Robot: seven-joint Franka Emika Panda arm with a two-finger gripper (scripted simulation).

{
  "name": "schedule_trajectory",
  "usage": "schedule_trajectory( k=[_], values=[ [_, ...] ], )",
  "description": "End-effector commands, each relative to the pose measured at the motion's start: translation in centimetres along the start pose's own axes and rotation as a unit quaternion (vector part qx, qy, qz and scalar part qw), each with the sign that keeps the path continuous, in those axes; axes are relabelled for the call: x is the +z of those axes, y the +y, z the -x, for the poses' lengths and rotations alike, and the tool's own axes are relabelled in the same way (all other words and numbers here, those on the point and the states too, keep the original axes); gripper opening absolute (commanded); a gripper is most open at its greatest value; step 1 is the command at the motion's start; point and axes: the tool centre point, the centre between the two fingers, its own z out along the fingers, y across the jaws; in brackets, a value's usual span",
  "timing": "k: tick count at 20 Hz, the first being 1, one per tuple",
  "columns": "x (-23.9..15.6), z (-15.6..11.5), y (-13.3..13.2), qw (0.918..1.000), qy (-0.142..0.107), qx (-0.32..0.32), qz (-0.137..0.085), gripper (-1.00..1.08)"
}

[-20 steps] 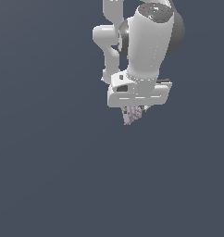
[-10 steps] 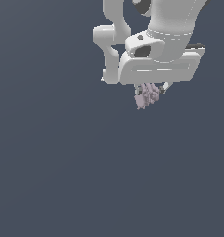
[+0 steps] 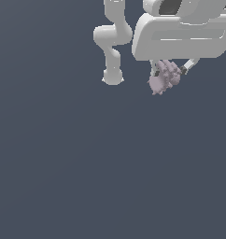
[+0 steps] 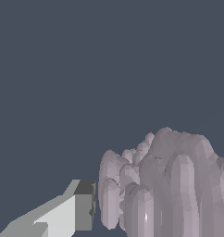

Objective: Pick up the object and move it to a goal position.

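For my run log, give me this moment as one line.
stage: carrying | hand: shut on lump | lump: pinkish, knobbly, hanging below the hand, clear of the floor | goal: not visible

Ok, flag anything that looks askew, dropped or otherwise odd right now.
Nothing stands out. The knobbly mauve object hangs under the white gripper, pinched between its fingers and clear of the grey floor. It sits somewhat tilted in the grip, but nothing looks dropped or damaged.

- Both renders are evenly, softly lit, with no cast shadows on the flat slate backdrop.
- Faint sheen on the object (image 4: 169, 185); edges are sharp, without blur or distortion.
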Motion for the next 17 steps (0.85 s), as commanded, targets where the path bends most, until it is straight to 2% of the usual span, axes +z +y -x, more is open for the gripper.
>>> schedule_trajectory(
  k=[1, 9, 17],
  values=[
    [-1.2, -0.2, -0.4, 1.0000, 0.000, 0.000, 0.000, -1.00],
    [-3.4, -0.7, -1.1, 1.0000, 0.000, 0.000, 0.000, -1.00],
    [-3.8, -0.9, -1.3, 1.0000, 0.000, 0.000, 0.000, -1.00]
  ],
)
